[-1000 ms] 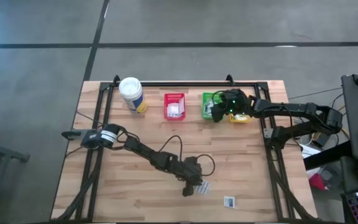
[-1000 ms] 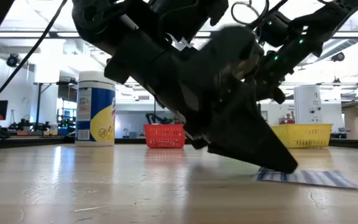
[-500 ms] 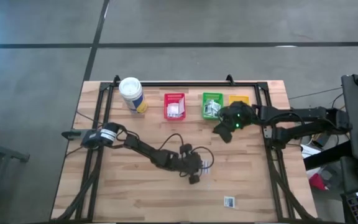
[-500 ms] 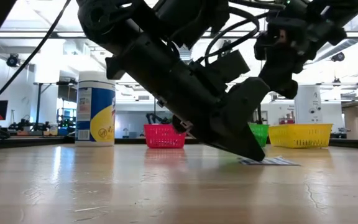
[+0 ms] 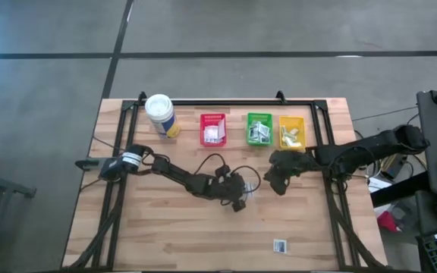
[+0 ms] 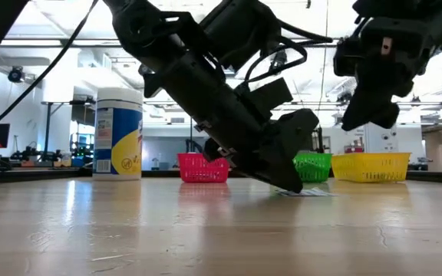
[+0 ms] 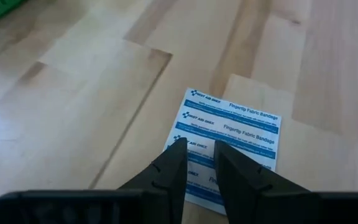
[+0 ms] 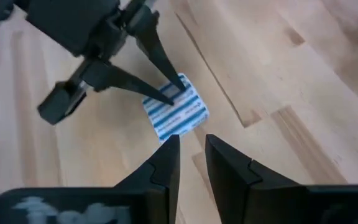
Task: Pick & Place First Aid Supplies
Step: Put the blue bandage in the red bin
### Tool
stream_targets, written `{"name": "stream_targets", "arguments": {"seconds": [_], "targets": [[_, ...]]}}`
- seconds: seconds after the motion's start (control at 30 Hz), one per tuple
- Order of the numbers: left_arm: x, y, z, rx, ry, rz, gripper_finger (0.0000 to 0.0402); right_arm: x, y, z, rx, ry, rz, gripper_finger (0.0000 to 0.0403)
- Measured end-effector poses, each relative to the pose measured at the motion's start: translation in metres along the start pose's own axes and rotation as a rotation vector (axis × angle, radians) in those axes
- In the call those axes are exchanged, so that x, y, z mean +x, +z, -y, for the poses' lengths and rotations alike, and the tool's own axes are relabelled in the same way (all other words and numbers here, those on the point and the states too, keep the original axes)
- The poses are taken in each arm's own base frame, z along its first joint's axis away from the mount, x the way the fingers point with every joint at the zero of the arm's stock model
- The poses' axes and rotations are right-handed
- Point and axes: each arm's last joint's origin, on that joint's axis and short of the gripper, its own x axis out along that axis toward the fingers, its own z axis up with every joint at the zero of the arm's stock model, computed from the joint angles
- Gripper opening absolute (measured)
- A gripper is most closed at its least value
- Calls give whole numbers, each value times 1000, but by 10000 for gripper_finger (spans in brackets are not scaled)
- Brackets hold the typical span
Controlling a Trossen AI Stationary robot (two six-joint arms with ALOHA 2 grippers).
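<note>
One flat white packet, blue-striped print, left tool tips slightly spread, pressing it.

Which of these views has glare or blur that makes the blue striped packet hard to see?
Low view: bright ceiling lights backlight the arms into silhouettes, and the packet is a thin sliver. Left wrist view: print readable, fingers fairly sharp. Right wrist view: packet stripes clear.
</note>
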Motion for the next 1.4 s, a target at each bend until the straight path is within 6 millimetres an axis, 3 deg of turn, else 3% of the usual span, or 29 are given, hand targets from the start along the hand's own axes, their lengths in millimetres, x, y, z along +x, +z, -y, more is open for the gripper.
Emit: {"name": "stream_targets", "arguments": {"seconds": [0.43,0.77,1.1,1.4], "targets": [[-19,21,1,126,-31,44,94,17,-12,2,96,-93,58,89],[-25,7,11,216,-113,-47,94,43,-12,1,72,-99,54,113],[-21,-4,7,192,-102,-64,94,74,-15,3,64,-157,15,142],[-21,-11,5,158,-108,-47,94,95,-12,0,60,-192,-20,142]]}}
